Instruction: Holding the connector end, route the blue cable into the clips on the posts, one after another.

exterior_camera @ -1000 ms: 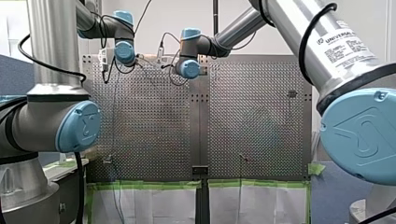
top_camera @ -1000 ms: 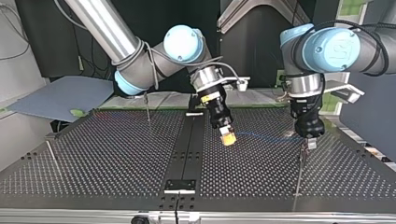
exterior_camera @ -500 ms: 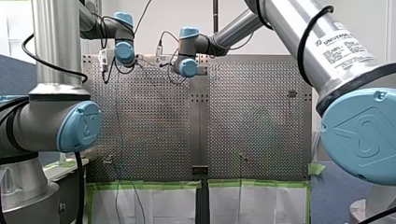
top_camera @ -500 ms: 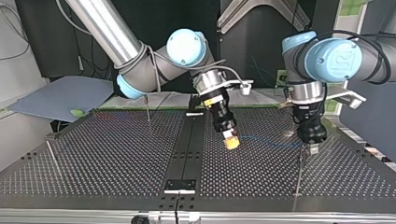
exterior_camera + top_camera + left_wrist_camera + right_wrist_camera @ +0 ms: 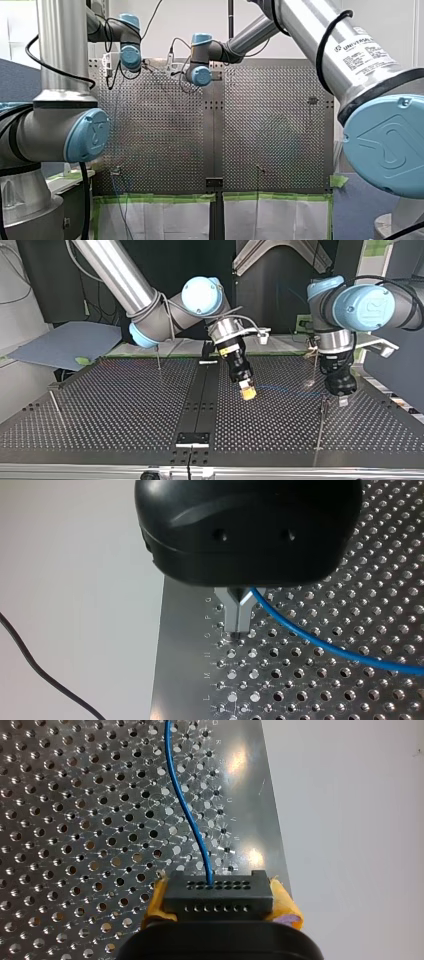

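Left claw [image 5: 236,630] — cable [image 5: 320,642], post [image 5: 319,430] beside

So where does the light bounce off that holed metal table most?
Right wrist view: two bright glare patches on the perforated metal table, beside the thin blue cable leaving the black connector block; left wrist view: star glints round the holes; front view: a soft sheen mid-table; top view: table dark, little glare.

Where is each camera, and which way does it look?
Front view: behind my left arm and my right arm, looking over the perforated table.
Top view: across the table, facing them; my right gripper and my left gripper show.
Left wrist view: along its metal fingers, at the table.
Right wrist view: past its yellow pads gripping the connector.
Both wrist views share the blue cable.
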Tool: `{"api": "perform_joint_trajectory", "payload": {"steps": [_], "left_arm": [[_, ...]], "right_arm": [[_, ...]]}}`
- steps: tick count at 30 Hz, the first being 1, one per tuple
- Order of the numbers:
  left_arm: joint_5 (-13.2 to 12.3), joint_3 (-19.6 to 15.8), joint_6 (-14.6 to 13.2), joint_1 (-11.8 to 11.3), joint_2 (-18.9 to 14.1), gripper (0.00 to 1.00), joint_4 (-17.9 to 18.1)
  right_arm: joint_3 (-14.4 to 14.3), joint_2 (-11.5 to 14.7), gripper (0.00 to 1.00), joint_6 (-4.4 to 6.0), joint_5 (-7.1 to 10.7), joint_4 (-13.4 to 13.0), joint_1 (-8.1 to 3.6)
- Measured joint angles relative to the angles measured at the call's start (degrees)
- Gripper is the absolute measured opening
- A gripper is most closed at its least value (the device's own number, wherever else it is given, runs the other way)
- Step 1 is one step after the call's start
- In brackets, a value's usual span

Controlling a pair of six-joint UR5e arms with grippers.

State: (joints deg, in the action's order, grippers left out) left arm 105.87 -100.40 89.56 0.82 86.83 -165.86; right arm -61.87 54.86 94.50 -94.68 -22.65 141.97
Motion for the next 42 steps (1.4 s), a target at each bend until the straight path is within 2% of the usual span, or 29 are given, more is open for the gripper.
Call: {"api": "perform_joint_trajectory", "payload": {"steps": [14, 26, 32, 42], "left_arm": [[-4.1, 2.3, 1.1, -2.9, 1.8, 0.0, 0.1], [-6.6, 3.3, 1.8, -5.3, 3.5, 0.0, 0.6], [-8.7, 4.0, 2.6, -6.4, 3.7, 0.0, 0.9], [-11.0, 5.7, 3.8, -6.8, 4.4, 0.0, 0.8]], "right_arm": [[1.3, -0.4, 0.0, 0.01, 0.02, 0.1, -0.81], [2.3, -2.1, 0.0, -0.14, 0.49, 0.1, -1.32], [3.7, -2.4, 0.0, -0.39, 1.44, 0.1, -1.39], [5.1, -2.8, 0.0, -0.59, 2.82, -0.1, -1.77]]}}
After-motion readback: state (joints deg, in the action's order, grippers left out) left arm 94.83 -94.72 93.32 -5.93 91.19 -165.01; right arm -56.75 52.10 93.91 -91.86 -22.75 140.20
